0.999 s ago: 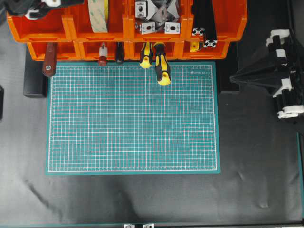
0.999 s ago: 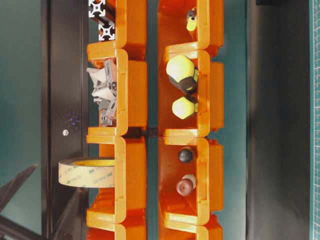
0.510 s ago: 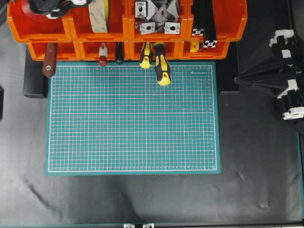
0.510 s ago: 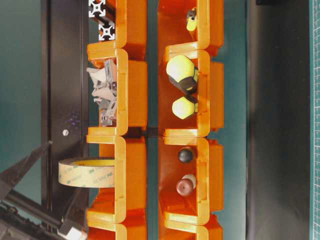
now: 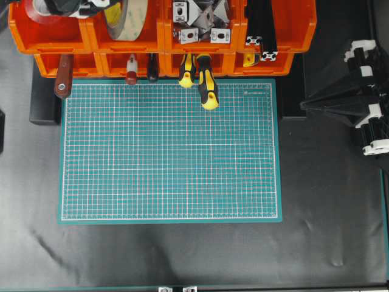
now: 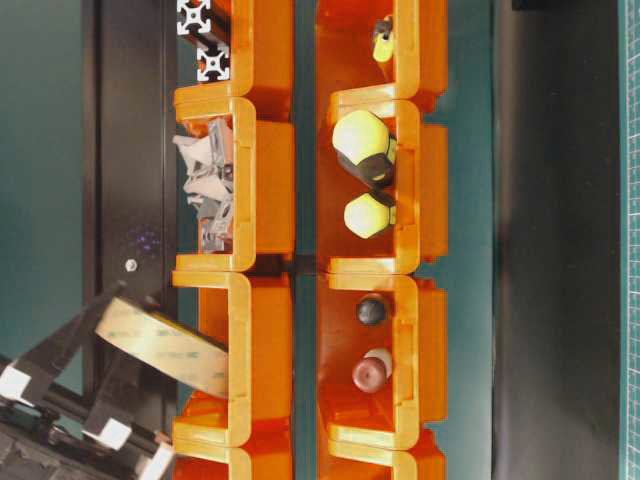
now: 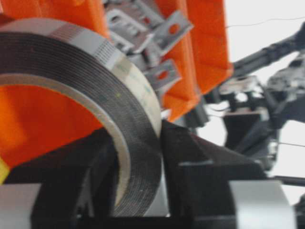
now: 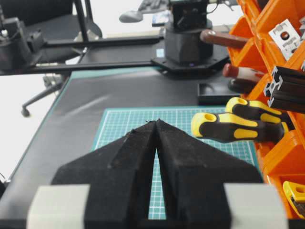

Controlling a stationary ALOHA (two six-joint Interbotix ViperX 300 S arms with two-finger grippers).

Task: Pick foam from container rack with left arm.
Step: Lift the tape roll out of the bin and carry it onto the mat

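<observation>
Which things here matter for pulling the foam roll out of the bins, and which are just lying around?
Part of the job:
foam roll
orange container rack
left gripper, closed on the roll

Just lying about:
yellow-handled screwdrivers
metal brackets
green cutting mat
right gripper, shut

Black office chair (image 8: 57, 21), perhaps; bright backlight.

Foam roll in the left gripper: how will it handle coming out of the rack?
The foam roll is a hollow ring pinched through its wall, probably light. The wound foam may squash under the left gripper. It sits tilted in the container rack, so it may swing.
</observation>
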